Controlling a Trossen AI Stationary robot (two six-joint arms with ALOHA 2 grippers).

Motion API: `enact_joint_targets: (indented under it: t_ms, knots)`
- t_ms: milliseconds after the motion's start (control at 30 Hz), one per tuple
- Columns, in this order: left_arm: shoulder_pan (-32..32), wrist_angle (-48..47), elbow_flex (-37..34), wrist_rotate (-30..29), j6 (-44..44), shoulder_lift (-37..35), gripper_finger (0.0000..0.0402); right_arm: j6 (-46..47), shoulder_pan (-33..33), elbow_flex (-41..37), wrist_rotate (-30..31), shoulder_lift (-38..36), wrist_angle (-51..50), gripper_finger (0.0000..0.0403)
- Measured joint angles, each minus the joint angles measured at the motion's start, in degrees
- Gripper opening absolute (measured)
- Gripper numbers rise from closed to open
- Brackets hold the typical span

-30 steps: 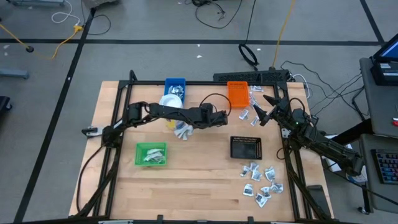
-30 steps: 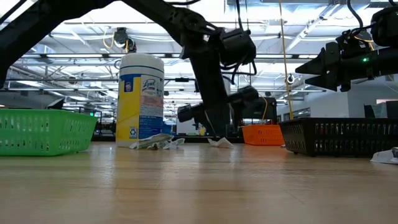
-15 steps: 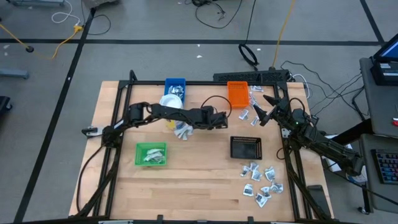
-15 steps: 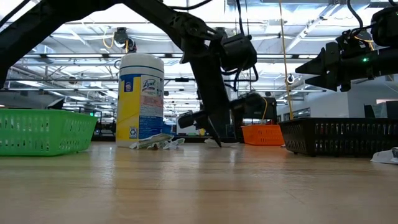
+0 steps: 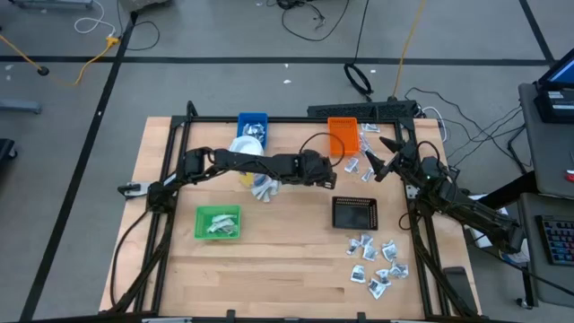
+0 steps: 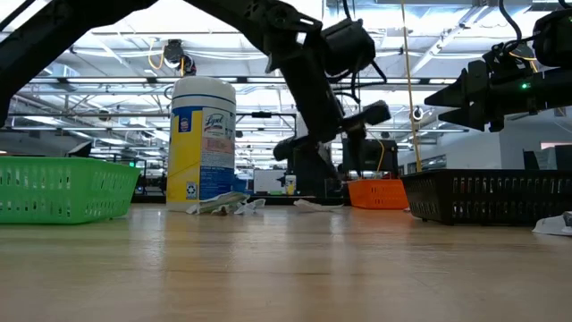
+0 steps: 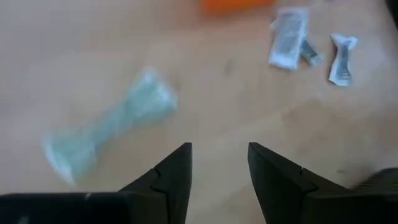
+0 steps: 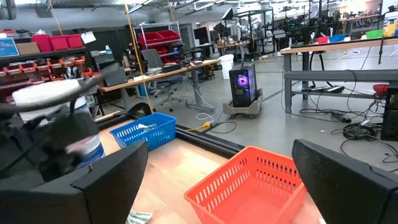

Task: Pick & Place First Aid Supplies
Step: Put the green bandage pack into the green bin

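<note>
The first aid supplies are small white and silvery packets. One pile point(image 5: 378, 265) lies near the right front, and a few packets point(image 5: 359, 166) lie beside the orange tray point(image 5: 342, 135). My left gripper point(image 5: 330, 176) hangs over mid-table, open, with nothing between its fingers point(image 7: 219, 168). One wrapped packet point(image 7: 109, 127) lies flat on the wood just ahead of it, and it also shows in the low view point(image 6: 313, 205). My right gripper point(image 5: 381, 161) waits open at the far right, clear of everything.
A green tray point(image 5: 218, 222) holding packets sits near the left front. A blue tray point(image 5: 253, 126) stands at the far edge and a black tray point(image 5: 355, 213) right of centre. A white tub point(image 5: 245, 148) with packets point(image 5: 263, 187) beside it stands under the left arm.
My left gripper has risen off the table, gone a little toward the right edge and rolled about its own axis. The wrapped packet it stood over has stayed flat on the wood.
</note>
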Motion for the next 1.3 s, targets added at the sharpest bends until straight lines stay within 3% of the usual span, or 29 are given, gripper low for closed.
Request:
enact_joint_targets:
  t_ms: [133, 233, 533, 700, 833, 1100, 1300]
  knots:
    - [1.1, -1.4, 0.0, -1.4, 19.4, 0.0, 0.0164, 0.0, 0.0, 0.0, 0.0, 0.0, 0.0, 0.0393]
    - [1.8, -3.1, 0.0, -1.9, 27.2, 0.6, 0.0176, 0.0, 0.0, 0.0, 0.0, 0.0, 0.0, 0.0393]
    - [3.6, -9.3, -0.3, -1.4, 34.4, 3.3, 0.022, 0.0, 0.0, 0.0, 0.0, 0.0, 0.0, 0.0393]
    - [3.6, -11.2, -0.1, 1.4, 38.2, 4.0, 0.0224, 0.0, 0.0, 0.0, 0.0, 0.0, 0.0, 0.0393]
    - [3.6, -13.0, -0.1, 3.6, 38.4, 4.0, 0.0186, 0.0, 0.0, 0.0, 0.0, 0.0, -0.3, 0.0393]
    - [2.4, -15.9, -0.1, 6.5, 35.8, 3.8, 0.0019, 0.0, 0.0, 0.0, 0.0, 0.0, -0.3, 0.0393]
    - [-0.5, -19.3, -0.6, 6.2, 29.9, 0.4, 0.0007, 0.0, 0.0, 0.0, 0.0, 0.0, -0.2, 0.0393]
